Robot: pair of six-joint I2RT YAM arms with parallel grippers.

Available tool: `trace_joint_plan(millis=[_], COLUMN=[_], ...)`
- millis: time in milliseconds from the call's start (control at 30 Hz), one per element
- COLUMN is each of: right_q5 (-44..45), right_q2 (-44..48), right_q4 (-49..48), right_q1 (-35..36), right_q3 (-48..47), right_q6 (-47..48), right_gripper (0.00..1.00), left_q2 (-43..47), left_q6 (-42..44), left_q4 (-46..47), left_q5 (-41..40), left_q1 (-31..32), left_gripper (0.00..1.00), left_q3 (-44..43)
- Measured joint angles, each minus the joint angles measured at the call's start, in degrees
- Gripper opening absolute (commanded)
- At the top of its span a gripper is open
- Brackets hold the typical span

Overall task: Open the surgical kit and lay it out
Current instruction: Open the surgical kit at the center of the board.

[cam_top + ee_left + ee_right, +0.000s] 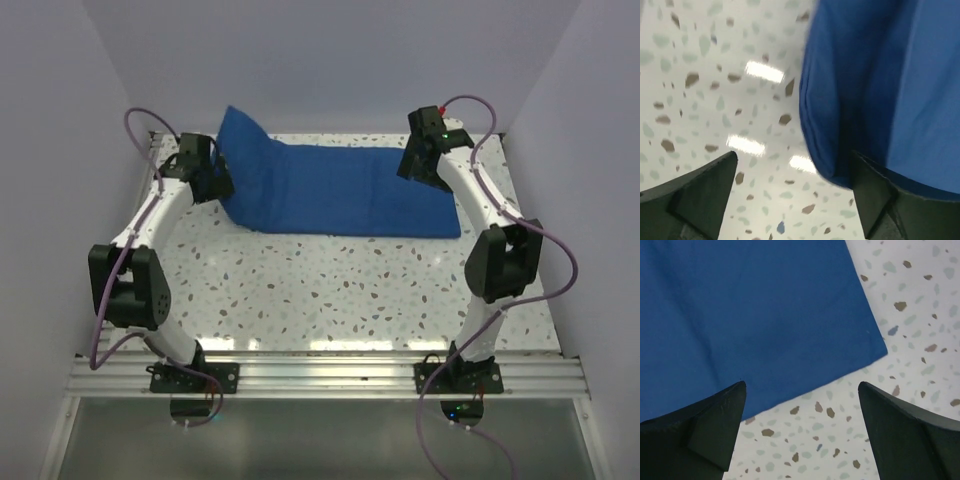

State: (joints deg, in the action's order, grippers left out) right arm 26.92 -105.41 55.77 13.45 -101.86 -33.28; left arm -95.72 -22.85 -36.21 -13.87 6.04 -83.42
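Evidently early in the task: the royal-blue cloth wrap [340, 195] lies opened out sideways into a long strip on the far half of the speckled white bench [330, 290]. I see no steel tray or instruments anywhere, so I judge the unwrapping well under way but not yet finished.

Long axis of the wrap: parallel to the bench's far edge, running from near the far-left corner towards the right edge. Its left end stands raised in a rumpled peak that points up and towards the far-left corner. Its right end lies flat, with a square corner aimed at the right edge.

Left end effector [222, 185]: jaws apart, with a rounded fold of the wrap hanging beside one finger [880, 200], not pinched as far as I can tell.

Right end effector [418, 168]: jaws wide apart above a corner at the wrap's right end, holding nothing.
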Motion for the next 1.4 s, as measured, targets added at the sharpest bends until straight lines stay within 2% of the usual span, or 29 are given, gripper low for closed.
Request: trace_joint_plan(millis=[100, 233, 433, 733, 1033, 1133, 1333, 1400], right_q5=[-1.1, -1.3, -3.0, -3.4, -2.3, -1.9, 0.2, 0.2], right_q2=[-5.3, -11.0, -17.7, -32.0, -41.6, -44.3, -45.4, -45.5], right_q4=[-2.0, -6.2, -15.6, -21.0, -26.0, -27.2, -27.1, -26.9], right_q1=[0.0, 0.0, -2.8, -11.1, -12.0, -12.1, -13.1, -13.8], right_q3=[-4.0, -7.3, -7.6, -17.8, -32.3, -36.8, -37.2, -37.2], right_q6=[0.7, 0.7, -1.7, -7.5, -9.6, -9.5, -9.1, -8.9], right_gripper=[0.98, 0.98, 0.96, 0.94, 0.93, 0.91, 0.85, 0.79], left_q2=[0.5, 0.0, 3.4, 11.8, 14.9, 15.8, 16.0, 16.1], left_q6=[-0.4, -0.4, -0.1, -0.1, -0.8, -1.7, -3.0, -3.2], left_q4=[0.5, 0.2, 0.7, -1.2, -4.1, -5.1, -6.2, -6.3], left_q5=[0.6, 2.6, 5.0, 6.2, 6.1, 5.8, 5.2, 4.9], left_q1=[-1.1, -0.4, -0.3, -0.2, -0.2, -0.2, -0.2, -0.2], left_gripper=[1.00, 1.00, 1.00, 0.98, 0.96, 0.96, 0.96, 0.96], left_q3=[8.7, 14.6, 16.8, 19.9, 22.2, 22.8, 23.3, 23.3])
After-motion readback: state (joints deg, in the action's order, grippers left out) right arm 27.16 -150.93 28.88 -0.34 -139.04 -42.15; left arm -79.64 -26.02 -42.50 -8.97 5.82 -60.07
